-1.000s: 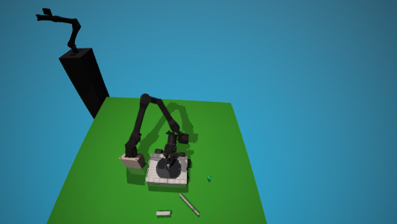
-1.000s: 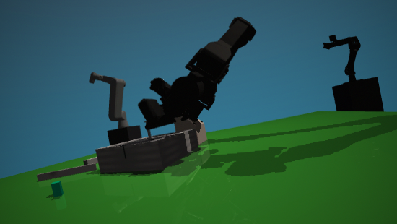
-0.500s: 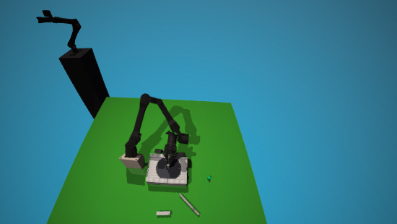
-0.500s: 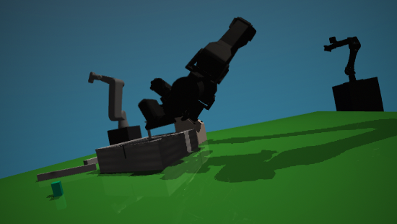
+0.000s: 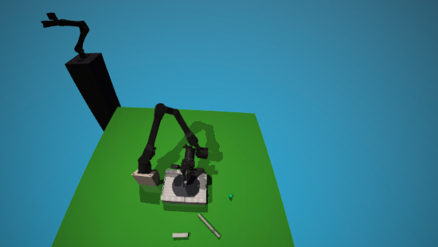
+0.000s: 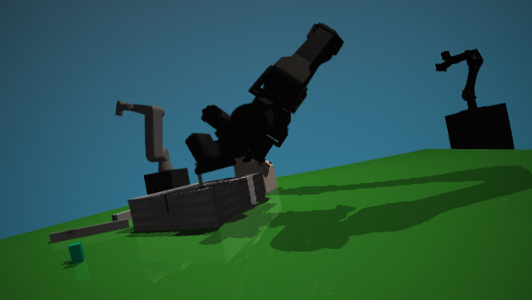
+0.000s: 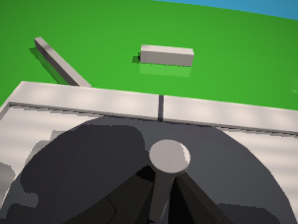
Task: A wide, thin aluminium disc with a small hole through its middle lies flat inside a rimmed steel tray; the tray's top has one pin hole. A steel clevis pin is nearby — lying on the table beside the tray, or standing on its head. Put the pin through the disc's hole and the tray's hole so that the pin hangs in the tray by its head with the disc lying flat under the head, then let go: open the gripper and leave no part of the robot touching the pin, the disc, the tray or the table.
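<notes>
Green table [image 5: 119, 151] [image 6: 363, 271] [image 7: 115, 30], grey-white tray [image 5: 167, 193] [image 6: 174, 215] [image 7: 125, 102] with faint stripes, dark grey disc [image 5: 192, 190] [image 7: 225, 160], pale grey pin head [image 7: 169, 156], black fingers [image 5: 185, 179].

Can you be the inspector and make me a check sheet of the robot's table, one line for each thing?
Surface: green table top, shadows on it.
Job's things: pin head up above the dark disc; disc inside the tray.
Clutter: two pale bars, one long, one short; small green block.
Grippers: end effector shut on the pin.
Cables: nothing seen.
Surroundings: blue background; other arms on dark pedestals.
</notes>
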You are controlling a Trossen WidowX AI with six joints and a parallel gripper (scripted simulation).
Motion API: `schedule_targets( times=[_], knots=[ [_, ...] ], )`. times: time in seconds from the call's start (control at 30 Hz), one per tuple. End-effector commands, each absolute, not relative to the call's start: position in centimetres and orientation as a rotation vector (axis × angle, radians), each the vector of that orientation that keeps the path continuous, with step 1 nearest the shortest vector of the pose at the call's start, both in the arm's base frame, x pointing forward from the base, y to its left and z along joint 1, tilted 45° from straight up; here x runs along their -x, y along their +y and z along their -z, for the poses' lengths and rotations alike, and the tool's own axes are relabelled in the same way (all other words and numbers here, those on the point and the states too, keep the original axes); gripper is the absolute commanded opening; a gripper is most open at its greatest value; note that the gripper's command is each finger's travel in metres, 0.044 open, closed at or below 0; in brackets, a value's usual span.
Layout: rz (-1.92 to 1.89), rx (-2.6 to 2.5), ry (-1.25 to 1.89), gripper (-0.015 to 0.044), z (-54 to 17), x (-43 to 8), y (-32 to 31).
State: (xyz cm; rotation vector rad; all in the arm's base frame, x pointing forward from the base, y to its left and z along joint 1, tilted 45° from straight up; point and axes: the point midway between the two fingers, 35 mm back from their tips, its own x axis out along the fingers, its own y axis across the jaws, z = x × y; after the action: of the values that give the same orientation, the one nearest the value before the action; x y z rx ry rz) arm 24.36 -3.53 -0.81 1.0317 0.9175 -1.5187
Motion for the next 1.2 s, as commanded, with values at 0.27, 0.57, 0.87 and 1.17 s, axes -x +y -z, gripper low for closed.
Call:
schedule_targets(
  times=[0.27, 0.57, 0.87, 1.17],
  knots=[
    [1.523, -1.038, 0.918, 0.0, 0.98, -24.28, -3.4],
    [1.518, -1.033, 0.916, 0.0, 0.87, -24.35, -3.47],
    [1.519, -1.035, 0.917, 0.0, 1.01, -24.36, -3.4],
    [1.523, -1.038, 0.918, 0.0, 1.52, -24.39, -3.14]
  ],
)
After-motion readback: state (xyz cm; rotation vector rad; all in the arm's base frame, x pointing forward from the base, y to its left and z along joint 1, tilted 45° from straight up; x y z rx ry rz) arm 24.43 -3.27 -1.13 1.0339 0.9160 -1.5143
